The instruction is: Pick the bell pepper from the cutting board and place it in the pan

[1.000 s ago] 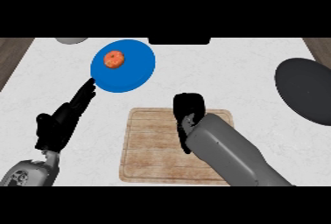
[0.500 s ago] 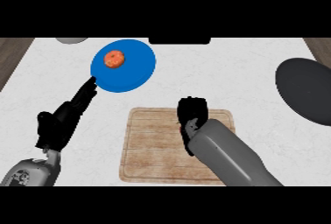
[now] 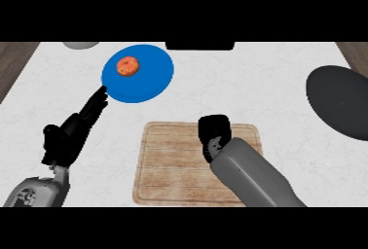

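The bell pepper shows nowhere in the head view: no part of it lies on the bare wood of the cutting board point(image 3: 173, 170), and if it is on the board it can only be under the right robot hand point(image 3: 214, 132). That robot hand hangs over the board's far part, a little right of its middle, seen from above as a black block at the end of the grey forearm point(image 3: 251, 177), which comes in from the lower edge and covers the board's near right corner. Whether it is closed on anything, or how far open it stands, cannot be told from here.

The board is a pale wooden rectangle lying flat on the white worktop point(image 3: 237, 87), near the view's lower edge. The pan point(image 3: 341, 104), a dark grey oval, sits well apart to the right, cut by the picture's edge.

To the far left of the board lies a blue plate point(image 3: 147, 78) with a small orange-red round thing point(image 3: 128, 66) on its far left part. The left robot hand point(image 3: 63, 143) rests at the left, open, its straight fingers point(image 3: 93, 104) pointing up towards the plate's near rim, and it holds nothing.
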